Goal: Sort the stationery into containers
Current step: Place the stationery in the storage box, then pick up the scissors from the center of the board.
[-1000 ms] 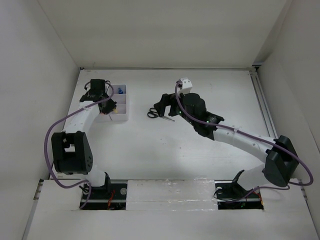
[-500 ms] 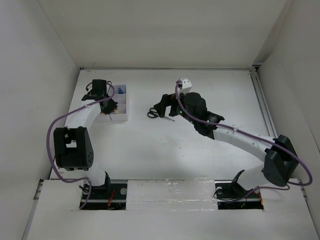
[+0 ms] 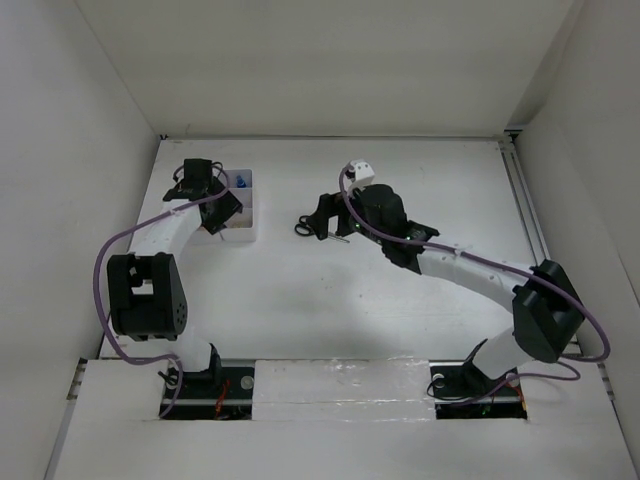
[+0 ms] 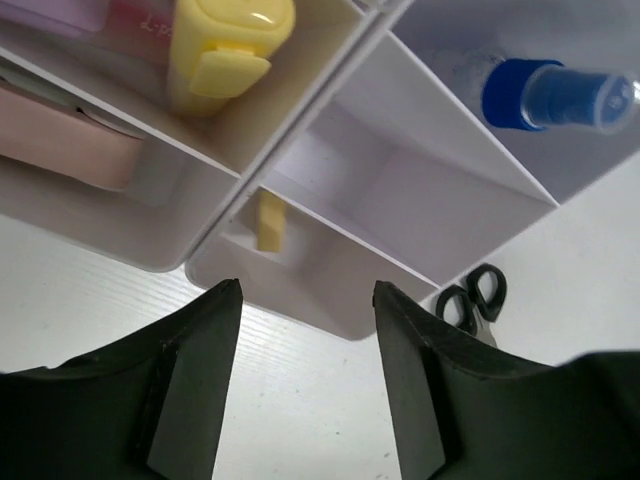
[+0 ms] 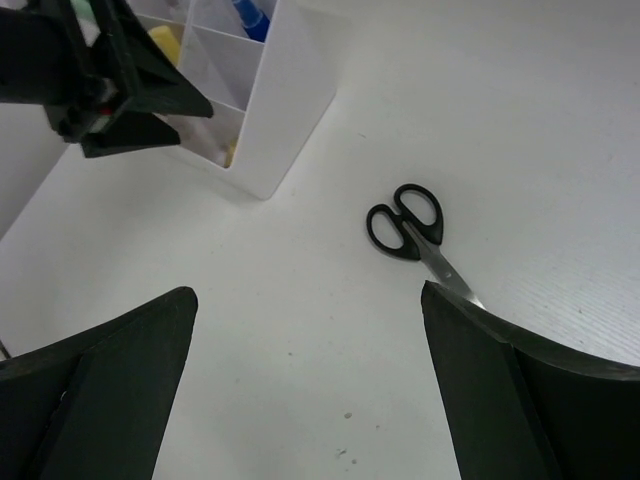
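Observation:
The white organiser tray (image 3: pixel 244 233) stands at the far left. In the left wrist view its compartments (image 4: pixel 420 190) hold a yellow highlighter (image 4: pixel 230 45), a pink eraser (image 4: pixel 60 145), a blue-capped clear tube (image 4: pixel 550 95) and a small yellow piece (image 4: pixel 270 220). My left gripper (image 4: pixel 306 292) hovers over the tray's near corner, open, with nothing between its fingers. Black-handled scissors (image 5: pixel 405 222) lie flat on the table right of the tray (image 5: pixel 285 110). My right gripper (image 5: pixel 308 295) is wide open well above the table, the scissors beside its right finger (image 5: pixel 500 380).
White walls close in the table on the left, back and right. The left gripper (image 5: pixel 120 90) shows dark over the tray in the right wrist view. Both arm bases sit at the near edge (image 3: pixel 330 385).
The left gripper has gone from shut to open over the tray. The right arm has shifted a little to the left, nearer the scissors.

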